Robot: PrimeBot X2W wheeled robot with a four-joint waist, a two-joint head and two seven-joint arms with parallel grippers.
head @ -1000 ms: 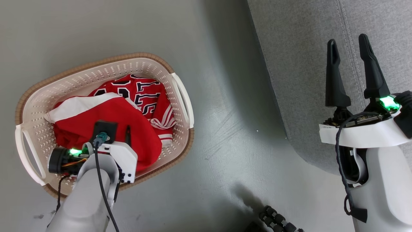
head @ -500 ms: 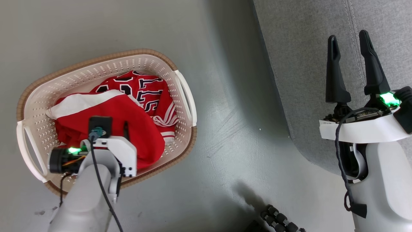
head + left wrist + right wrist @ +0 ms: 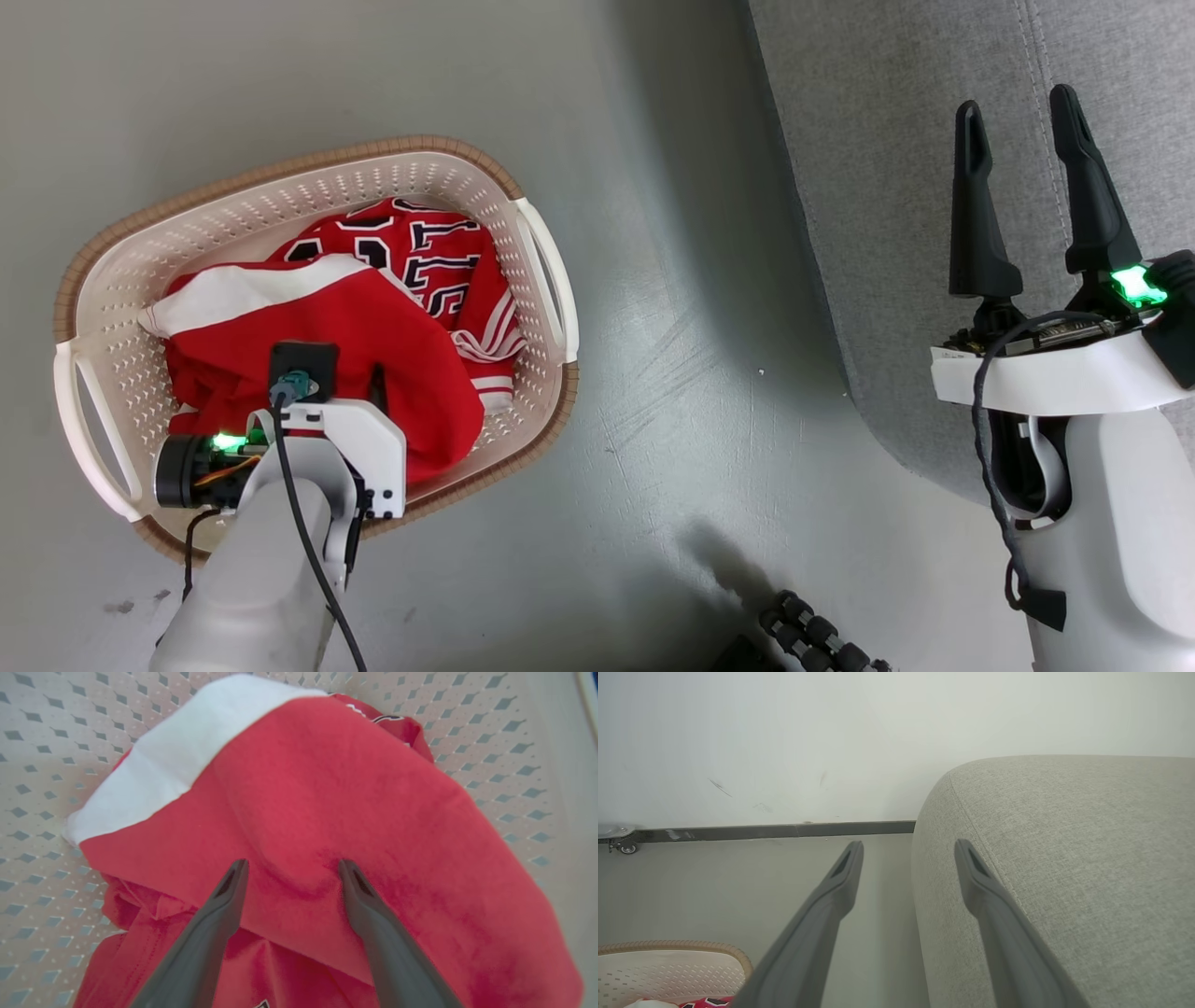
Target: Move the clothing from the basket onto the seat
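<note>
Down on the smooth grey floor [image 3: 672,373] we see the basket [image 3: 121,280], a rounded cream plastic tub with perforated walls and a brown woven-look rim. It holds the clothing [image 3: 373,327]: soft, plush red garments, crumpled, with a broad white band and black-and-white block lettering. The left fingers [image 3: 231,891] reach into the basket, spread wide, their tips dimpling the red fabric without pinching it. The right fingers [image 3: 976,233] stand wide apart and empty above the rounded edge of the seat [image 3: 887,140], a light-grey woven cushion with a stitched seam.
</note>
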